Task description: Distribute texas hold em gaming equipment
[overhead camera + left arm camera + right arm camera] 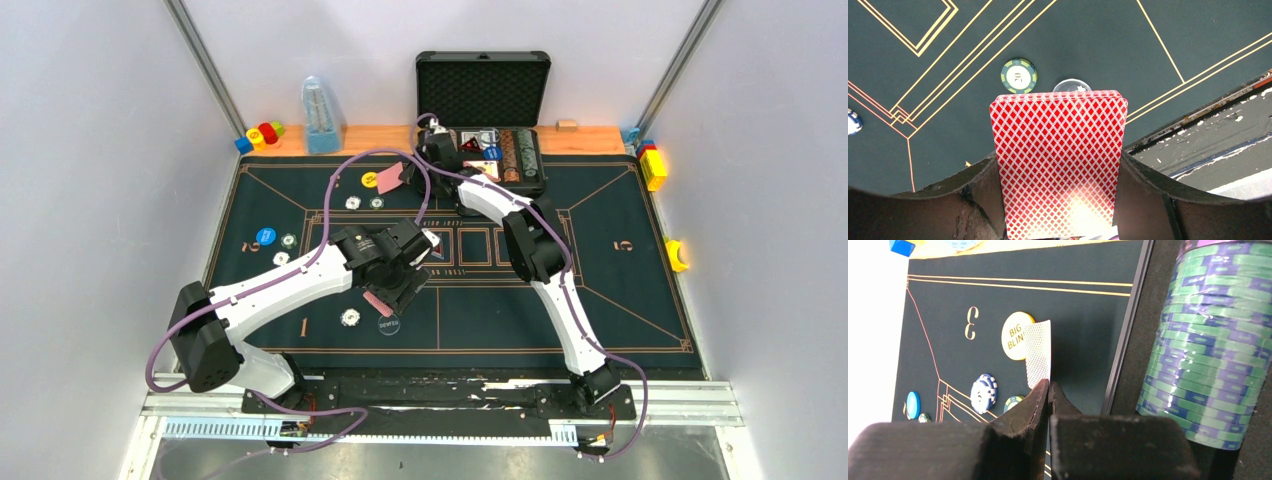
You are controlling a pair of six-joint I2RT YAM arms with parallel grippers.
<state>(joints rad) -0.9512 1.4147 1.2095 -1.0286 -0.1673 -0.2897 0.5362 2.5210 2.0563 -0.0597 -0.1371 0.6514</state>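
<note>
Over the smooth green felt mat (620, 300), the left gripper (1060, 175) clamps a thick, squared deck (1058, 140) of glossy, red lattice-backed cards above the mat's near half; it should hold that deck level. The right gripper (1049, 390), pinched tight on one thin card (1039, 352), seems to hold it on edge beside the round yellow BIG BLIND button (1013, 335). Lay it flat on the felt before releasing, since slick card slides.

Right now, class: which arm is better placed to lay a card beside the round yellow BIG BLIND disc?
Right. The right gripper pinches a single red-backed playing card beside the yellow disc; the left gripper holds the whole red-backed deck elsewhere, by a green-and-white chip.
</note>
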